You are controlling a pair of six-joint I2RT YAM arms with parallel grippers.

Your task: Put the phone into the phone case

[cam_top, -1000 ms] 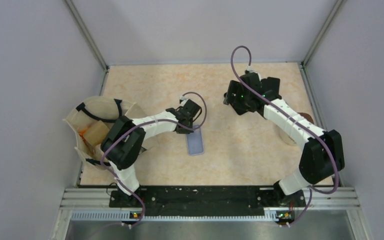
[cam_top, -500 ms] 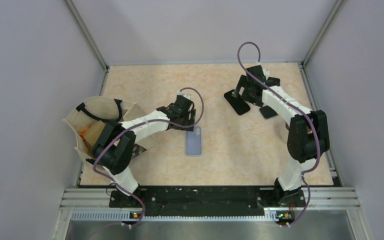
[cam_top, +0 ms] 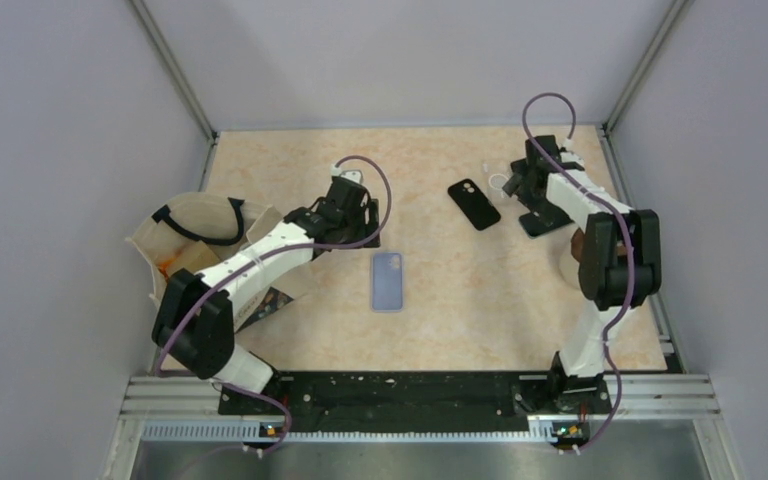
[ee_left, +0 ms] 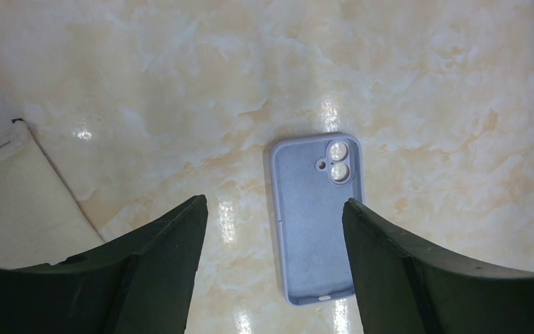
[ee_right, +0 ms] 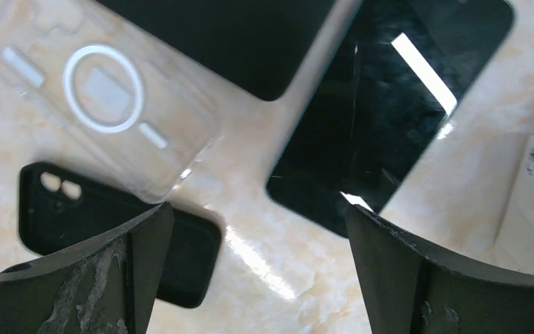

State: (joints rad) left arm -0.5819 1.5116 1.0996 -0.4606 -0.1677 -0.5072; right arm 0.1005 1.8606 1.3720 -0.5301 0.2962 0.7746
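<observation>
Hovering over marbled table with left gripper spread, empty, above lilac phone case flat mid-table. Right gripper open above black phone, far right. Phone-grasp step; next needs pinching phone's edges, carrying to case.
</observation>
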